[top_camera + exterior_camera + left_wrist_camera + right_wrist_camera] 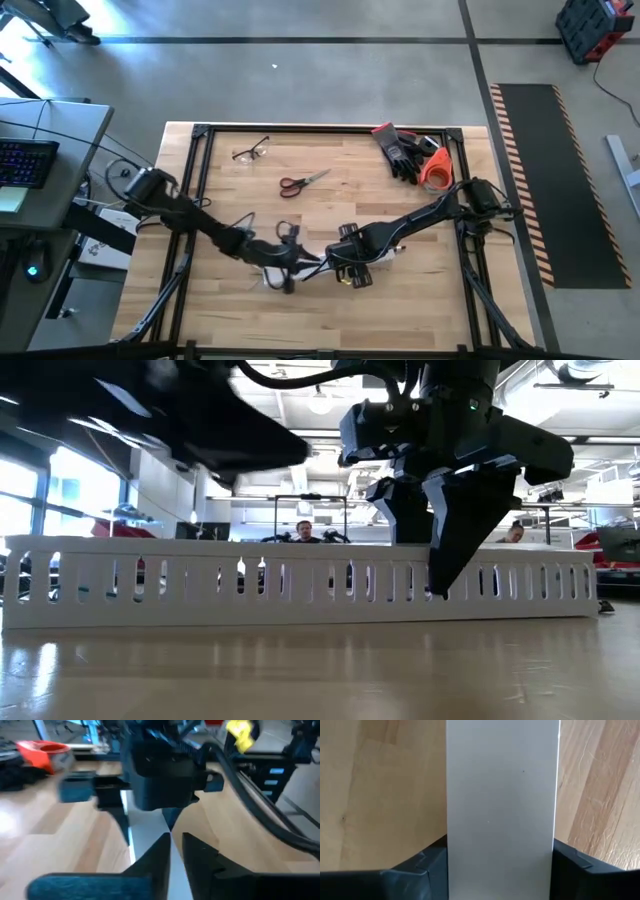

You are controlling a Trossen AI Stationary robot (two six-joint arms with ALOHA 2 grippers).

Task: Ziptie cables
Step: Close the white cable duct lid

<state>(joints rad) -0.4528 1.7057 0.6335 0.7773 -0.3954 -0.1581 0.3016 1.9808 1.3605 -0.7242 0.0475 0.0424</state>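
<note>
A white slotted duct (250, 580) lies lengthwise on the wooden table (250, 310), its flat white top (500, 795) filling the right wrist view. My right gripper (440, 575) points down over the duct near the table's middle front and is part open across it. My left gripper (175, 845) comes in nearly level from the table's left, just short of the right gripper's body (160, 780). Its fingers are almost together and nothing shows between them. The cables and the ziptie do not show in any view. My right gripper straddles the white duct across its width, one finger (420, 870) on each long edge (451, 855). The fingers come from above, pointing down, and lie across the duct. In the low view, one finger (455, 530) reaches down the duct's near wall. The duct rests level on the table.
Red-handled scissors (303, 182) lie beyond the arms, with safety glasses (250, 150) toward the far left. Black gloves (405, 155) and an orange roll (437, 172) sit at the far right corner. A black frame (330, 128) rims the table. People sit in the room behind.
</note>
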